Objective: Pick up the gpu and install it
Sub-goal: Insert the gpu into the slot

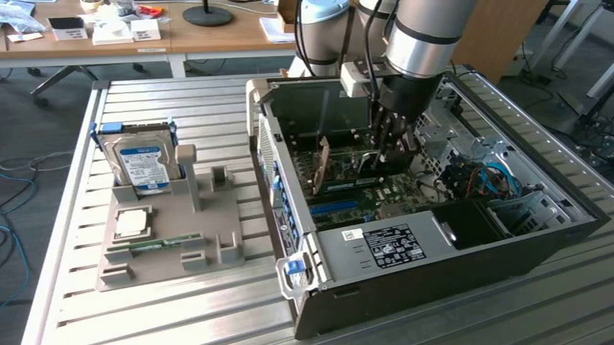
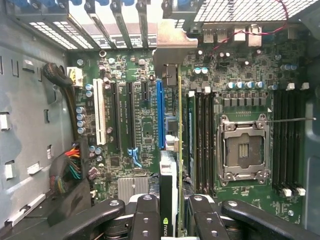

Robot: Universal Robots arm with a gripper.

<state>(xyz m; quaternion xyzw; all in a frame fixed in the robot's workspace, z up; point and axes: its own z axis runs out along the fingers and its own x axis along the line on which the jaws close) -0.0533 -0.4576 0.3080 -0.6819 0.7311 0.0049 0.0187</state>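
Slatted metal desk, open tower case on it. gpu stands edge-on over the motherboard, beside the blue slot. Green board, black cooler, pale bracket, Nvidia logo. End effector clamps it on both faces. Blue-labelled hard drive sits well apart.

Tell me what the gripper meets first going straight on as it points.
The gripper, shut on the green gpu card with black cooler, points at the green motherboard; the card would likely land first, at or beside the long blue slot. Depth unclear.
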